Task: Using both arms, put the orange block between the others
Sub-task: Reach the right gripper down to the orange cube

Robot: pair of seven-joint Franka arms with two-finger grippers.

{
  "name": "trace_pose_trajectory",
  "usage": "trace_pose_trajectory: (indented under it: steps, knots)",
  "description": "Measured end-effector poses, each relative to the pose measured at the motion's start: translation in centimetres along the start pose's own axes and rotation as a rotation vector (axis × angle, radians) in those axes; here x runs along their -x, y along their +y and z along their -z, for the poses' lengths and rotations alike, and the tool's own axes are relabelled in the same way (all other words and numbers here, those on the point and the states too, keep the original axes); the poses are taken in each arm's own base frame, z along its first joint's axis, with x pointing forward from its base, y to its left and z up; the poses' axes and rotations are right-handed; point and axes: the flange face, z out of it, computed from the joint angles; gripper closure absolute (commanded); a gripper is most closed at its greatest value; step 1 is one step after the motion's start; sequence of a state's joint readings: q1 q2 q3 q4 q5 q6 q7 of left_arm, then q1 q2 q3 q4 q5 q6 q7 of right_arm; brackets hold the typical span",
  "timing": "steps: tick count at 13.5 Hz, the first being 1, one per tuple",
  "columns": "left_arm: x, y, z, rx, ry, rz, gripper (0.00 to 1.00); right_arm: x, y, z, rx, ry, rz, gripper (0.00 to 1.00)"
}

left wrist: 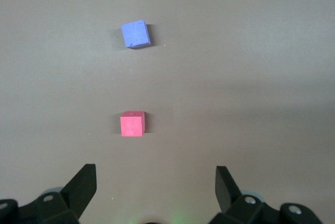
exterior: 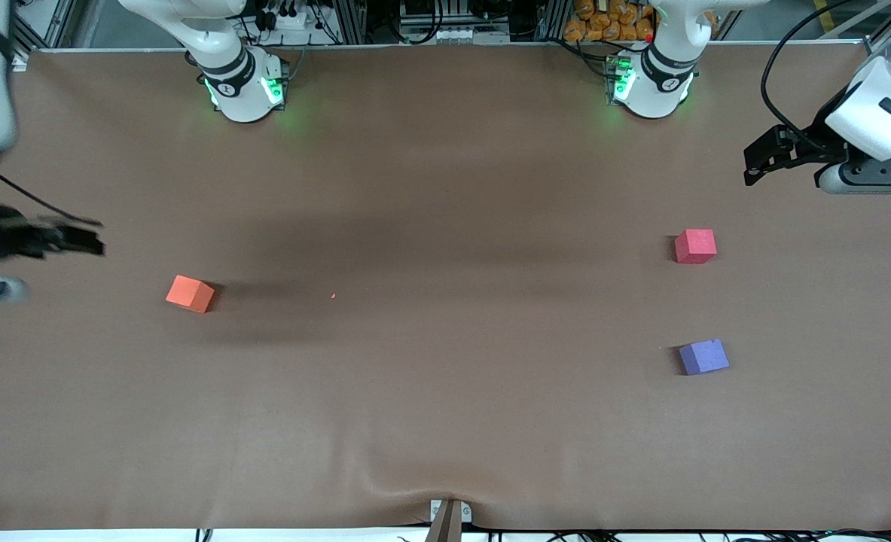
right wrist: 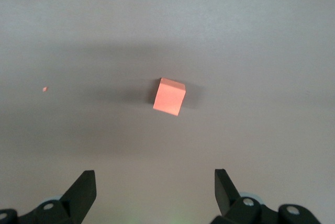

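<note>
Camera setup: one high front view, two wrist views.
I see the whole table [exterior: 445, 421] from above, facing the bases; each wrist camera looks down from well above the cloth, sharing the cubes with the front view.

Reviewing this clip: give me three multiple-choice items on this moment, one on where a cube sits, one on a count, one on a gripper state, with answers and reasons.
1. Where is the orange block?
A. Between the other two cubes
B. Alone toward the right arm's end of the table
C. Stacked on the purple-blue cube

2. How many foam cubes lie on the table?
A. Two
B. Three
C. Four

3. How is the right gripper?
A. Open, holding nothing
B. Shut on the orange block
C. Shut on the pinkish-red cube

Answers:
1 B: it lies apart from the pinkish-red cube and purple-blue cube, which sit toward the left arm's end.
2 B: orange, pinkish-red and purple-blue.
3 A: its fingers stand spread, with the block lying free on the table.
</note>
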State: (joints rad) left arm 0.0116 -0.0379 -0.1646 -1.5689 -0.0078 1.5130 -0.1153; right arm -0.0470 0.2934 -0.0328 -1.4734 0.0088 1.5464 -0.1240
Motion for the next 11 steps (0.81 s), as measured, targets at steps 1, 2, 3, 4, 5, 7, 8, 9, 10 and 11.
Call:
trace_pose_trajectory:
  steps: [1, 2, 3, 4, 5, 7, 8, 9, 10, 11]
  knots:
    - [0.0, 0.0, 0.0, 0.0, 0.0, 0.0, 0.0, -1.3, 0.3, -2.5, -0.002, -0.027, -0.003, 0.0]
    - [0.0, 0.0, 0.0, 0.0, 0.0, 0.0, 0.0, -2.3, 0.5, -4.8, -0.004, -0.048, -0.005, 0.0]
    - [0.0, 0.0, 0.0, 0.0, 0.0, 0.001, 0.0, -3.3, 0.6, -6.7, -0.004, -0.052, -0.006, 0.0]
    - [0.0, 0.0, 0.0, 0.0, 0.0, 0.001, 0.0, -4.0, 0.7, -8.6, -0.005, -0.048, -0.006, 0.0]
    - [0.0, 0.0, 0.0, 0.0, 0.0, 0.001, 0.0, -4.6, 0.8, -10.4, -0.005, -0.041, -0.007, 0.0]
    - [0.0, 0.0, 0.0, 0.0, 0.0, 0.0, 0.0, -5.3, 1.0, -14.1, -0.017, -0.036, -0.028, 0.0]
    - [0.0, 0.0, 0.0, 0.0, 0.0, 0.0, 0.0, -5.5, 1.3, -15.8, -0.038, -0.043, -0.081, 0.0]
    - [0.0, 0.0, 0.0, 0.0, 0.0, 0.0, 0.0, -5.6, 1.7, -17.7, -0.061, -0.056, -0.152, 0.0]
    - [0.0, 0.0, 0.0, 0.0, 0.0, 0.001, 0.0, -5.6, 2.1, -19.4, -0.073, -0.072, -0.206, 0.0]
    - [0.0, -0.2, 0.0, 0.0, 0.0, 0.003, 0.0, -5.6, 2.3, -20.8, -0.078, -0.084, -0.236, 0.0]
